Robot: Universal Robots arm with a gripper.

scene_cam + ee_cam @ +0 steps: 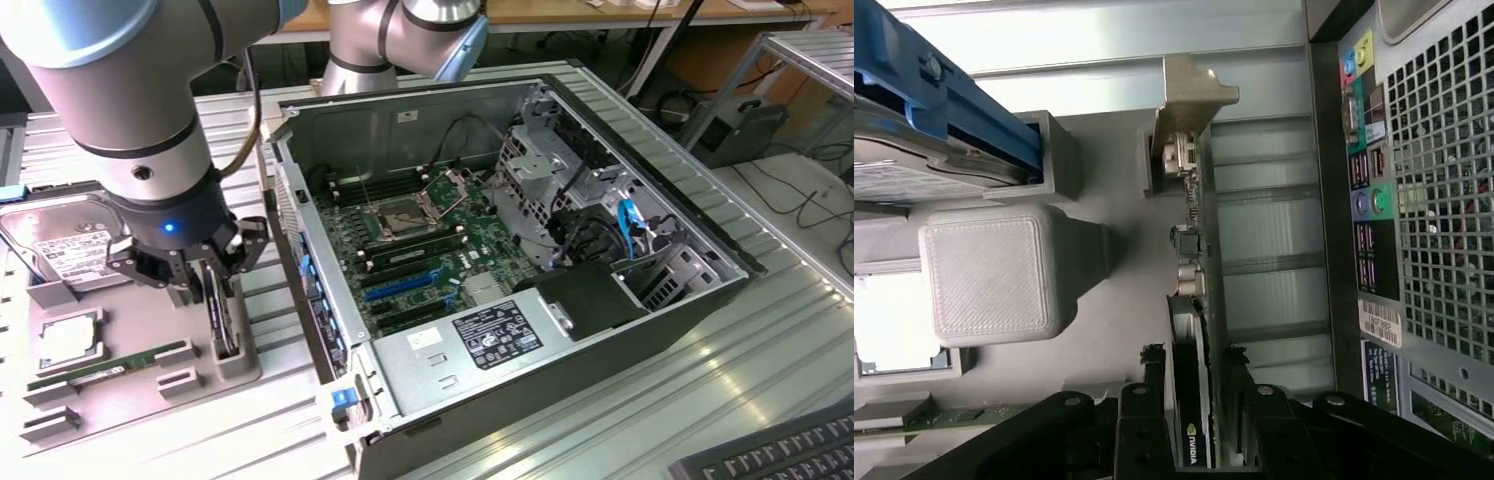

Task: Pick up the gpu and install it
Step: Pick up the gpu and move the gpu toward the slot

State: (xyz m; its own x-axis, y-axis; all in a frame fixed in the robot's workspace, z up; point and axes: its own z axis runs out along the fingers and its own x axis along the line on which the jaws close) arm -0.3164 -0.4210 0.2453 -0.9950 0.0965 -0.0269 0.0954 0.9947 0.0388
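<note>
Gpu (226,332) stands on edge, lengthwise alongside the case (1444,200); tool (1192,410) spread astride it.

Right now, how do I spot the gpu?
On the exterior view's left, beside the open computer case, lies a grey tray. The gpu stands on edge along its case-side rim, straddled by the open gripper; the hard drive and RAM stick also stand on edge.

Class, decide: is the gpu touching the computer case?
Apart. The exterior view shows the gpu standing in its grey holder, with a strip of ribbed table between it and the computer case.
</note>
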